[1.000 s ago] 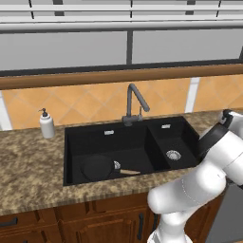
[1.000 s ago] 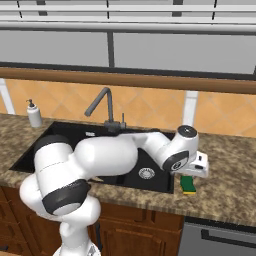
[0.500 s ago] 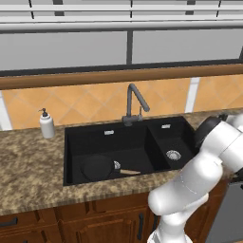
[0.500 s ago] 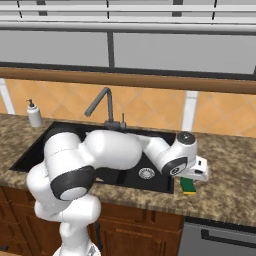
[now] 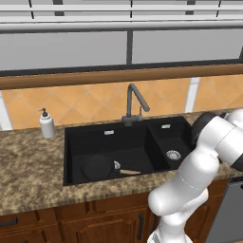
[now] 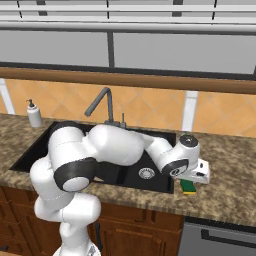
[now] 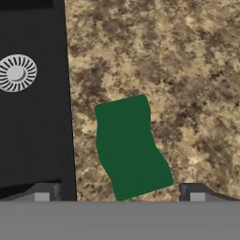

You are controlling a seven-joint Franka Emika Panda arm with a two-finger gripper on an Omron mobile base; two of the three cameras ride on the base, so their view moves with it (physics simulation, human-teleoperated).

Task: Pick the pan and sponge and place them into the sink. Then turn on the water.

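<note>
While the hand is hanging over the counter with its fingers spread wide, the sponge is lying green side up directly beneath it, between the two fingertips and just beside the right edge of the sink. The pan is resting in the larger left basin. Compared with a second ago, the hand is sitting lower and closer over the sponge.
</note>
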